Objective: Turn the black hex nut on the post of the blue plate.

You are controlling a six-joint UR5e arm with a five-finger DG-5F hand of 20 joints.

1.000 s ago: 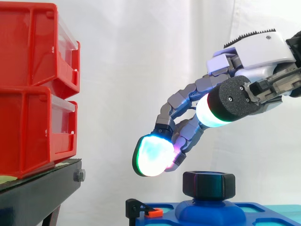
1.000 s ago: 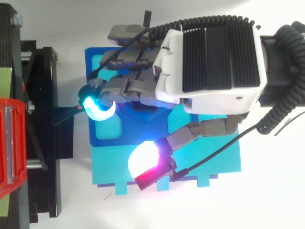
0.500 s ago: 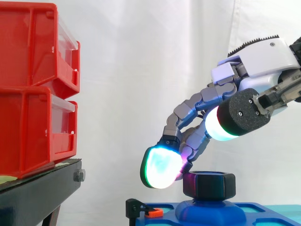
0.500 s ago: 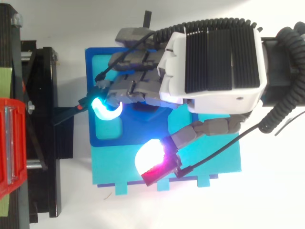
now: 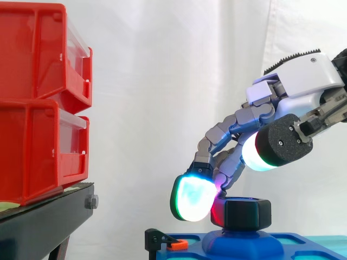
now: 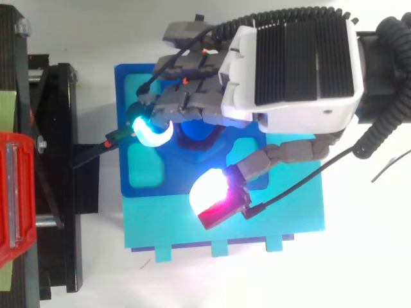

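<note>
The black hex nut (image 5: 246, 214) sits on the raised post of the blue plate (image 5: 303, 242), upright. My hand (image 5: 295, 78) hangs over it from the right, its fingers bent downward. One glowing fingertip pad (image 5: 192, 197) is level with the nut at its left side, with red light on the nut's left face. The thumb pad (image 5: 263, 154) stays above the nut, apart from it. From above, the post shows between the fingers and the thumb, and the fingers (image 6: 151, 128) reach over the blue plate (image 6: 138, 80). Nothing is gripped.
Two stacked red bins (image 5: 38, 103) stand on a black stand (image 5: 49, 216) at the left. A small black clip with an orange piece (image 5: 165, 241) sits at the plate's left edge. A teal plate (image 6: 257, 224) lies under the blue one.
The hand has come down and shifted right in the side view. Its fingertips went from above and left of the nut to level with the nut's left side.
</note>
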